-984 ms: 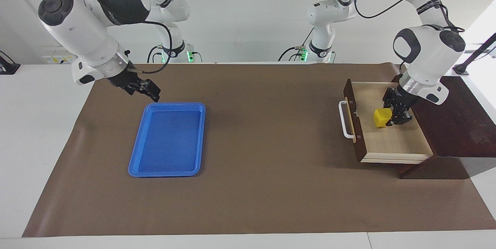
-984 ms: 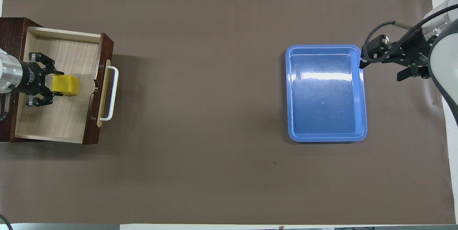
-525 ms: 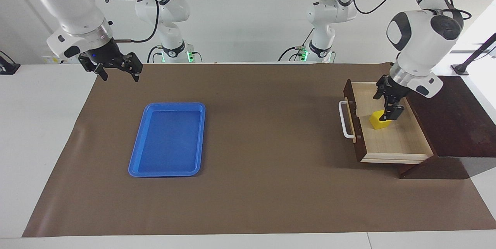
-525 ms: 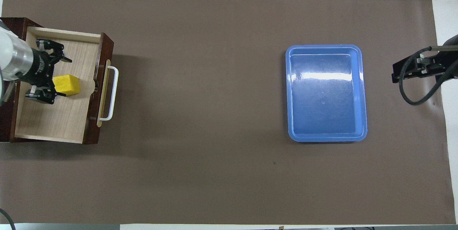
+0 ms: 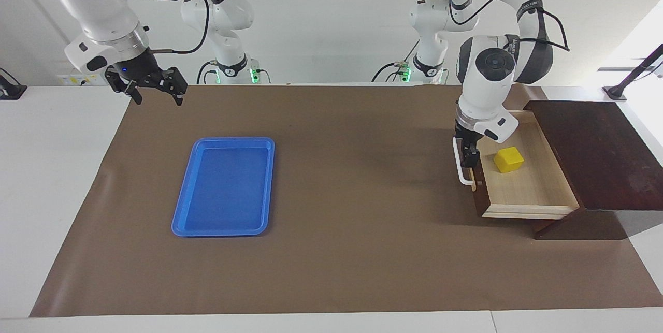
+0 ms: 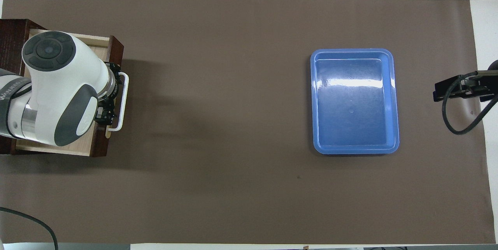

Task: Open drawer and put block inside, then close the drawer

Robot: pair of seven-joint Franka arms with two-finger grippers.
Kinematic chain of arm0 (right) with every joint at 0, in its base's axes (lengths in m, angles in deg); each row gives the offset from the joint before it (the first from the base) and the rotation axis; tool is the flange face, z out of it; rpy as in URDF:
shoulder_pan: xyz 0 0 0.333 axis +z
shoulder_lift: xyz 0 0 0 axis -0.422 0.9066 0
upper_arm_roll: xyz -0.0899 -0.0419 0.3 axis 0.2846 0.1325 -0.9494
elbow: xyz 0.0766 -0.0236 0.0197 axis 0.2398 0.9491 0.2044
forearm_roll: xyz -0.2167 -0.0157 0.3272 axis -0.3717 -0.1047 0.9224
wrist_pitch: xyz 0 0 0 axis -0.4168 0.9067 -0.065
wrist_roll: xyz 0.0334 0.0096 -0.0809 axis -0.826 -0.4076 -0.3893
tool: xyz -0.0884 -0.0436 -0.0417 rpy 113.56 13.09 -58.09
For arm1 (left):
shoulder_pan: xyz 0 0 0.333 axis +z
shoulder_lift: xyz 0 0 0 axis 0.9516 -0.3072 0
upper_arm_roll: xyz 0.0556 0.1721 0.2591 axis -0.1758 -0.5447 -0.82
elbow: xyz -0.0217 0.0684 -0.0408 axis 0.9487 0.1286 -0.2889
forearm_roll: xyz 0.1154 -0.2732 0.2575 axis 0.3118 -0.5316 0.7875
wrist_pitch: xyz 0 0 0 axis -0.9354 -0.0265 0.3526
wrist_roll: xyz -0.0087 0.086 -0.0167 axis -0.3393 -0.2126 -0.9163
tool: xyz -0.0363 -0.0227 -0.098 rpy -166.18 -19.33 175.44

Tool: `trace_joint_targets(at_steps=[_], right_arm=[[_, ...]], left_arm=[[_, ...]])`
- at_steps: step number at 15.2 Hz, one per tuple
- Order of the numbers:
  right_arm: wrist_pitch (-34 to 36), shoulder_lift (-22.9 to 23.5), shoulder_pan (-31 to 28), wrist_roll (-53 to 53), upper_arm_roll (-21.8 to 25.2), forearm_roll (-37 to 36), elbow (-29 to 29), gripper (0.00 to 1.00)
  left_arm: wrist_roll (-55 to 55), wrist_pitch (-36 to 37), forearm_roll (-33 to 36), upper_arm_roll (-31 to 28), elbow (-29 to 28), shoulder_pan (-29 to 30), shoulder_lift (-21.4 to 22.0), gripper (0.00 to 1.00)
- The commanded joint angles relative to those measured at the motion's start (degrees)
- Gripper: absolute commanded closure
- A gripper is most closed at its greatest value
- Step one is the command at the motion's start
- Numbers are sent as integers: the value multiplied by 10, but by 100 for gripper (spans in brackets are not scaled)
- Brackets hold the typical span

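The drawer (image 5: 523,177) is seen pulled out of the dark brown wooden box (image 5: 595,151) at the left arm's end of the surface (image 5: 352,250), which is covered by a brown mat. The block (image 5: 508,159) is found lying on the pale wood floor of the drawer, free of any grip, close to the drawer's front panel. The left gripper (image 5: 470,157) is lowered at the drawer front, right at the white bar handle (image 5: 460,167); its fingers are spread, and nothing is pinched between them. Whether the handle is actually touched cannot be told. In the overhead view the left arm's wrist covers most of the drawer, so the block is hidden there, and the handle (image 6: 123,102) and the drawer's front corners are shown. The right gripper (image 5: 150,87) is held in the air over the mat's edge at the right arm's end, with its fingers spread and empty; this arm waits. A flat blue tray (image 5: 225,185) is laid on the mat, well apart from the drawer, toward the right arm's end.
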Motion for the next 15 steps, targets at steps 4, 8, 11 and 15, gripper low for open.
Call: trace_joint_targets(at_steps=[4, 8, 11, 15], right_arm=[[-2, -2, -23, -7, -12, 27, 12, 0], [10, 0, -24, -5, -12, 27, 12, 0], [17, 0, -23, -2, -12, 26, 10, 0], [20, 0, -23, -2, -12, 26, 10, 0]], left_arm=[[56, -9, 68, -3, 46, 80, -10, 0], [118, -21, 70, -2, 44, 142, -11, 0], [144, -27, 70, -2, 42, 170, -10, 0], [201, -39, 70, -2, 40, 197, -10, 0]])
